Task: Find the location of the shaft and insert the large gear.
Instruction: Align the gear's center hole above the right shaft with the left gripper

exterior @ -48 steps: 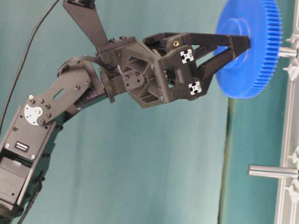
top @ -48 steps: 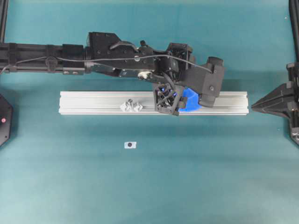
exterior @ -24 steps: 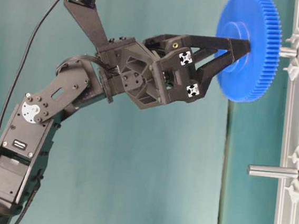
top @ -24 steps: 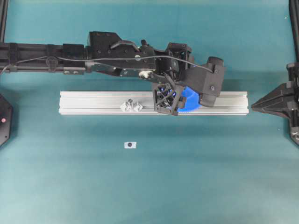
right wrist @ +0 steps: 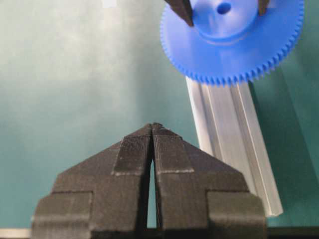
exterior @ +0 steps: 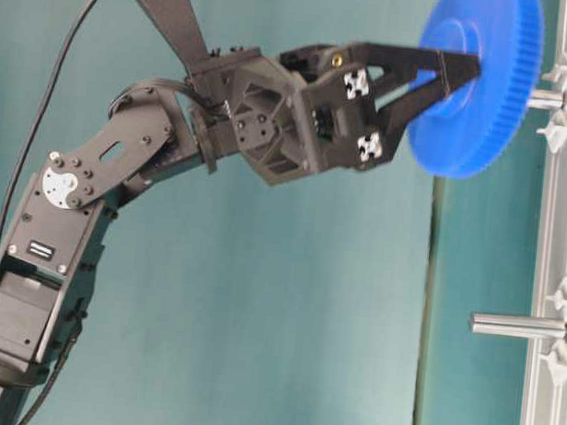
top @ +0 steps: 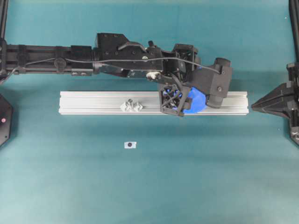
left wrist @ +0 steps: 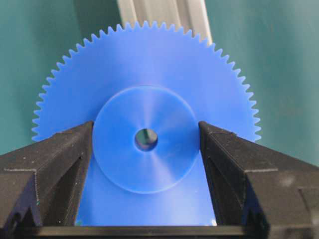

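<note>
The large gear (exterior: 478,121), a bright-blue toothed disc, hangs in my left gripper (exterior: 461,77), which is shut on its raised hub. In the left wrist view both black fingers (left wrist: 67,149) press the hub's sides, and the centre hole (left wrist: 145,139) shows dark. A shaft (exterior: 548,98) sticks out of the rail between two clear brackets, right behind the gear. Its tip is hidden by the gear, so I cannot tell whether it sits in the hole. A second, longer shaft (exterior: 517,325) stands bare further along the rail. My right gripper (right wrist: 152,127) is shut on nothing, short of the rail's end.
The aluminium rail (top: 93,102) lies across the teal table. Clear brackets (top: 131,106) sit on it left of the gear (top: 196,102). A small white tag with a dark dot (top: 130,144) lies nearer the front. The right arm (top: 275,105) rests at the right edge.
My left arm has shifted a little to the right along the rail with the gear in it, and the gear now tilts slightly. The right arm has not moved.
</note>
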`<state>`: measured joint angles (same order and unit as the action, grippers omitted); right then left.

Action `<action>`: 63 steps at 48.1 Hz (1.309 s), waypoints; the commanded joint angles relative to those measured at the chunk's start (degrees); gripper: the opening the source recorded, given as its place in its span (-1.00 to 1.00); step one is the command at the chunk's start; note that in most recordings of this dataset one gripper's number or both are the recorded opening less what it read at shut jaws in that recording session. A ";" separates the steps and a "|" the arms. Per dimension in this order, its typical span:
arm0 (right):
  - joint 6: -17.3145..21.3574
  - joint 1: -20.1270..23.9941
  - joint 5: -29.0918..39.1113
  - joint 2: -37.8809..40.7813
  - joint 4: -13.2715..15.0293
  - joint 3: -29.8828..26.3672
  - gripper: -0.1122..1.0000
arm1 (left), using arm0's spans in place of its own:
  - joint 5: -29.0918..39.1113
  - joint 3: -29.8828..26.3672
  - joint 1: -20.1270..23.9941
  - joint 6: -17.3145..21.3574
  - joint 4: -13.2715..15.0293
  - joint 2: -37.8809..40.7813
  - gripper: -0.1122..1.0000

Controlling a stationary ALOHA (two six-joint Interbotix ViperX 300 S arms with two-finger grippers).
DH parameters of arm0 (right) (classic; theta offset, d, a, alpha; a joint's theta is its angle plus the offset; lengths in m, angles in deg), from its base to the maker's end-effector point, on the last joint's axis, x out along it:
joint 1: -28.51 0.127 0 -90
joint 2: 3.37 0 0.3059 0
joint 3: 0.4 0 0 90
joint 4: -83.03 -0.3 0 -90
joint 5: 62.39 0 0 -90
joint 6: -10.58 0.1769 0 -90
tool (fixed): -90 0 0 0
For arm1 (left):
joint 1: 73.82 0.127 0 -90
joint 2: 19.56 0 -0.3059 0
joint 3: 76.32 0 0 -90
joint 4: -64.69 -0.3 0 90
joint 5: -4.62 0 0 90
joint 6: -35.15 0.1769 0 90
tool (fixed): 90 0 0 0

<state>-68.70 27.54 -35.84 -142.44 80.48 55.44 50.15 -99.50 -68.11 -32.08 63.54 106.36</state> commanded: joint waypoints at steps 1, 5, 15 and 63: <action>0.53 -0.18 -0.44 0.26 0.00 -0.53 -0.72 | 1.76 -1.23 0.09 -0.18 -0.18 -1.41 0.50; 0.53 -0.09 -0.44 0.18 0.00 -0.53 -0.72 | 2.20 -1.32 0.09 -0.26 -0.18 -1.41 0.50; 0.62 -0.18 -0.53 0.18 0.00 -0.53 -0.72 | 1.93 -1.32 0.09 -2.46 -0.18 -1.41 0.50; 0.62 -0.09 -0.53 0.00 0.00 -0.53 -0.72 | 3.87 -6.06 1.58 -2.64 -0.18 0.88 0.68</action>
<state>-68.70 27.54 -35.93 -142.79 80.48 55.44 53.40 -103.46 -66.79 -34.63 63.54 108.12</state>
